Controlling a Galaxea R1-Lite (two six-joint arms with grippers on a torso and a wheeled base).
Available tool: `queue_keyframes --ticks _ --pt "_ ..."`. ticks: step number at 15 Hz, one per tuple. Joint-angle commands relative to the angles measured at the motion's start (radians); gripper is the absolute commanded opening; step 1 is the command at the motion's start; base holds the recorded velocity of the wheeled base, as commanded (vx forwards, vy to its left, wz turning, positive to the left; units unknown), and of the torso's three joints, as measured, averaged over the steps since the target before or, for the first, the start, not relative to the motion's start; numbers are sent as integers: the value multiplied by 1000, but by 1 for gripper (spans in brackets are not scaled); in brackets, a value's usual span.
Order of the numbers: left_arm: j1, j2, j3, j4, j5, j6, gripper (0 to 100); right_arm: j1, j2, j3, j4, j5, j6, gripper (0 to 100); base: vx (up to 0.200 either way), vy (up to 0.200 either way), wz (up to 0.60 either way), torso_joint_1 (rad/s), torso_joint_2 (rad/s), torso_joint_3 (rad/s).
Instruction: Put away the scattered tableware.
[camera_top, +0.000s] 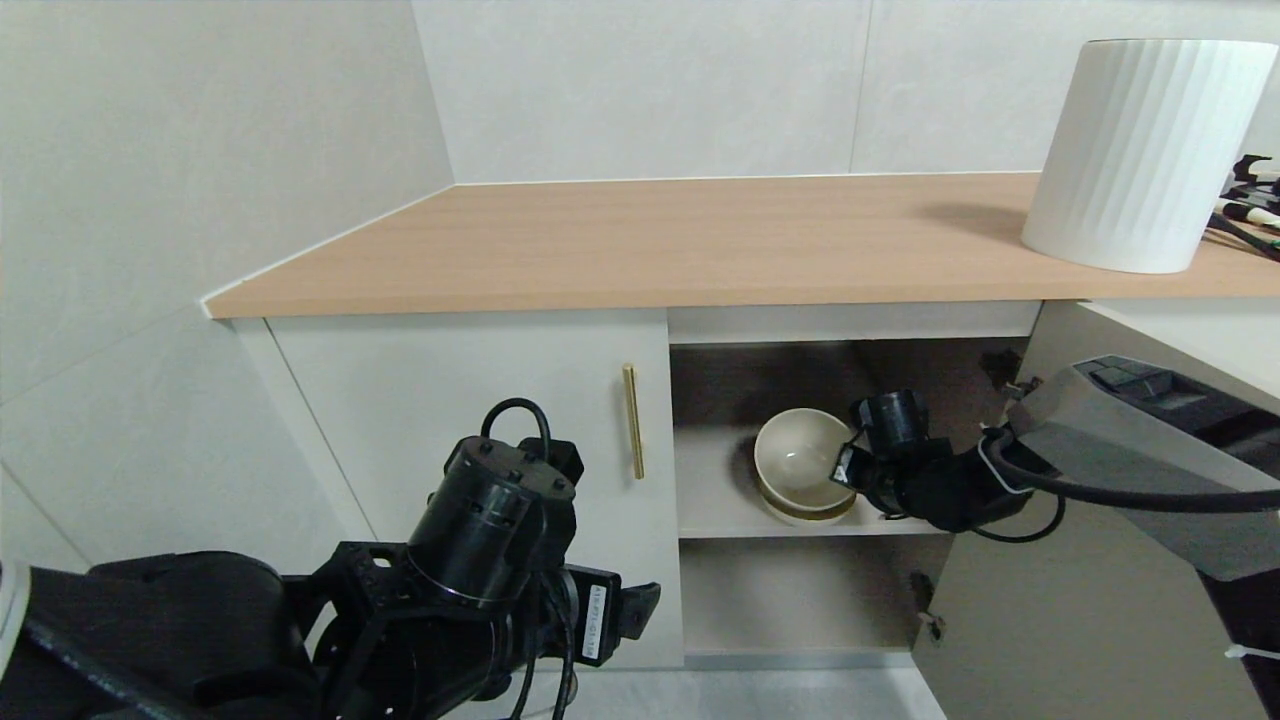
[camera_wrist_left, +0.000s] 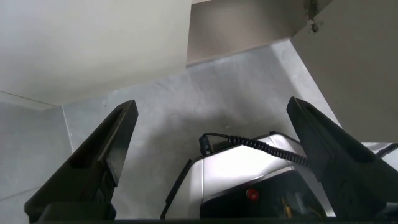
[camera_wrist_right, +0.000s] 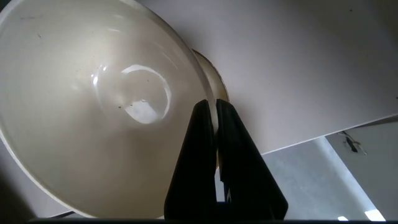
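My right hand (camera_top: 845, 470) is inside the white cupboard (camera_top: 450, 420), at about 4 o'clock in the head view. Its two black fingers (camera_wrist_right: 205, 143) are pinched almost all the way together. Only the thin rim of a cream round ceramic bowl (camera_top: 795, 462) is between them. I hold the bowl at its 3 o'clock edge, because the rim is the only thin part I can pinch.

The bowl is tipped, so its open side faces out of the cupboard and up. It leans on a second cream bowl (camera_top: 805, 512) that sits flat on the white shelf (camera_top: 720, 500). I think I am putting one bowl into the other, so that they stack and take up less room. It is not flat yet. If I let go now, it may rock or slide.

The cupboard's right door (camera_top: 1080, 600) is swung wide open at 4 o'clock, so my arm can get in. The left door is shut, with a gold bar handle (camera_top: 631, 420) at the bowl's 9 o'clock.

My left hand (camera_wrist_left: 212, 112) hangs low at 7 o'clock over the grey floor (camera_wrist_left: 186, 93). Its fingers are spread wide and hold nothing. I think it waits there to keep out of the way.

A tall white ribbed pot (camera_top: 1145, 150) stands on the wooden counter (camera_top: 650, 240) at 2 o'clock. I cannot see inside it.
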Motion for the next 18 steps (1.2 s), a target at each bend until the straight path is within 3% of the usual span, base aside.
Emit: queue_keyframes --ticks 1,2,3,11,16,18 --pt "0 0 0 -1 0 0 100 0 -2 2 1 0 0 0 0 0 0 0 0 0" --pt "0 0 0 -1 0 0 100 0 -2 2 1 0 0 0 0 0 0 0 0 0" --pt "0 0 0 -1 0 0 100 0 -4 4 1 0 0 100 0 0 0 0 0 0" --pt "3 -6 2 -1 0 -2 100 5 -31 32 1 2 2 100 0 0 0 0 0 0" --pt "75 -127 0 1 -14 -19 100 34 -337 294 1 103 -8 100 0 0 0 0 0 0" --pt "116 -321 34 12 -78 -11 100 49 -623 483 18 219 -70 100 0 0 0 0 0 0"
